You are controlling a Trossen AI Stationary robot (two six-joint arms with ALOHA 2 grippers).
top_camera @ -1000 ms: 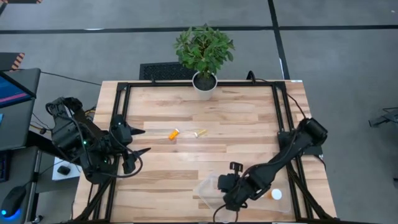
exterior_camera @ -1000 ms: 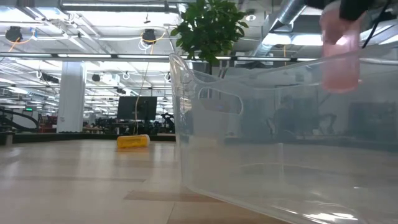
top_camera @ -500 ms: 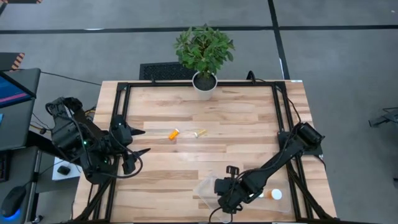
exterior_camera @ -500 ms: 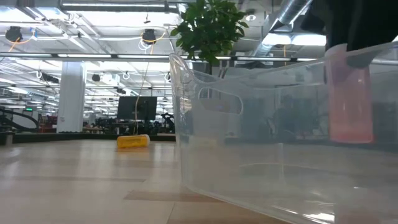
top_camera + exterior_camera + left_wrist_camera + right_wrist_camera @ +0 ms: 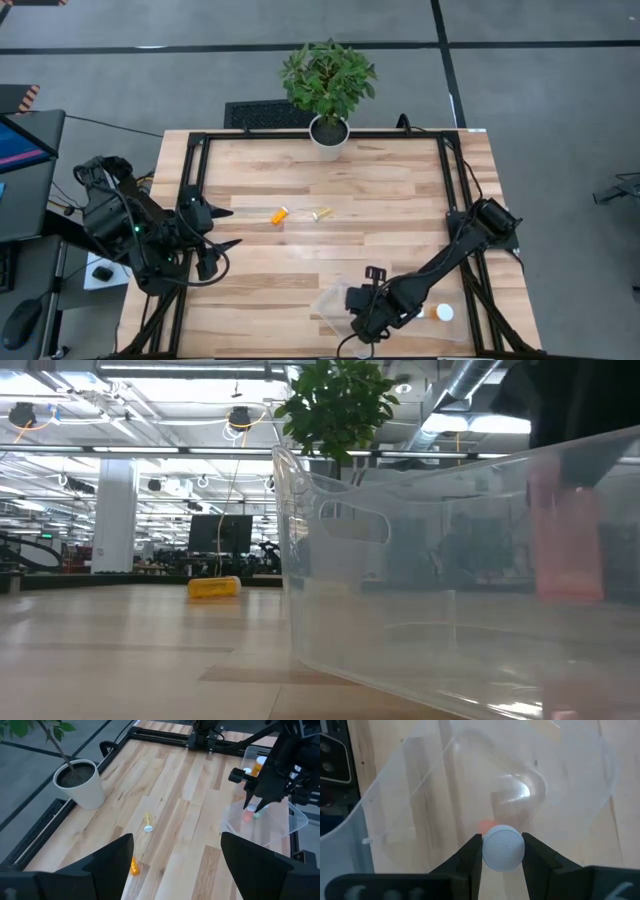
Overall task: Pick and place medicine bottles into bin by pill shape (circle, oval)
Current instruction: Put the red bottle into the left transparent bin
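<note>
Pink bottle (image 5: 503, 848) — clamped in right pincer (image 5: 503, 851) — hangs inside clear bin (image 5: 420, 600); left pincer (image 5: 175, 851) apart, idle.

A potted plant (image 5: 328, 88) sits at the table's (image 5: 400, 200) top centre; two bottles (image 5: 280, 215) lie mid-table; a clear bin (image 5: 332, 305) sits lower right, with another bottle (image 5: 440, 313) to its right.

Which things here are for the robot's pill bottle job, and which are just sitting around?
For the job:
- bottle held in the right pincer
- clear bin
- orange bottle
- pale bottle
- bottle beside the bin

Just there:
- potted plant
- left pincer, waiting at the table's side
</note>
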